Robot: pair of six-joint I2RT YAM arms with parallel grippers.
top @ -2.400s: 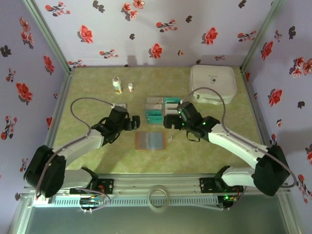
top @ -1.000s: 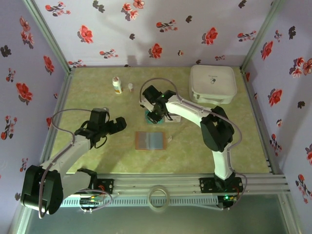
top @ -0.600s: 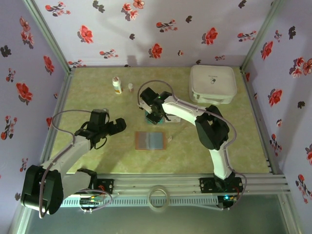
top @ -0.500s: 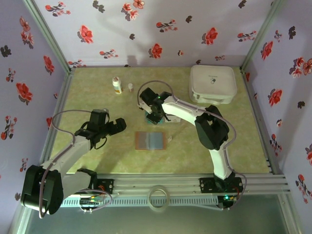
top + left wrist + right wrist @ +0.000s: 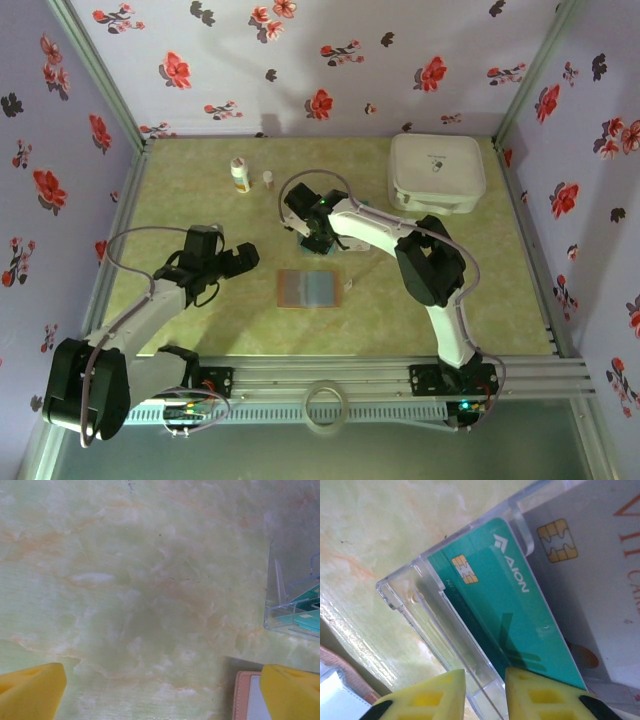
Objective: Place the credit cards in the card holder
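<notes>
A teal-green credit card (image 5: pixel 505 605) leans in a compartment of the clear plastic tray (image 5: pixel 402 587), and a silver-grey card (image 5: pixel 600 575) lies in the compartment beside it. My right gripper (image 5: pixel 485 695) hovers over the tray (image 5: pixel 356 243), jaws narrowly open. The tray's near wall and the teal card's lower edge sit in the gap. The pinkish-brown card holder (image 5: pixel 308 288) lies flat in front of the tray, and its corner (image 5: pixel 246 700) shows by my left gripper. That gripper (image 5: pixel 240 258) is wide open over bare table, holding nothing.
At the back right stands a large white rounded case (image 5: pixel 436 172). Two small bottles (image 5: pixel 240 175) stand at the back left. Flowered walls close the table in on three sides. The right arm stretches across the middle toward the tray.
The right gripper's jaws have narrowed over the tray, and the gripper has moved well left and down. The left arm has moved left, still wide open.
</notes>
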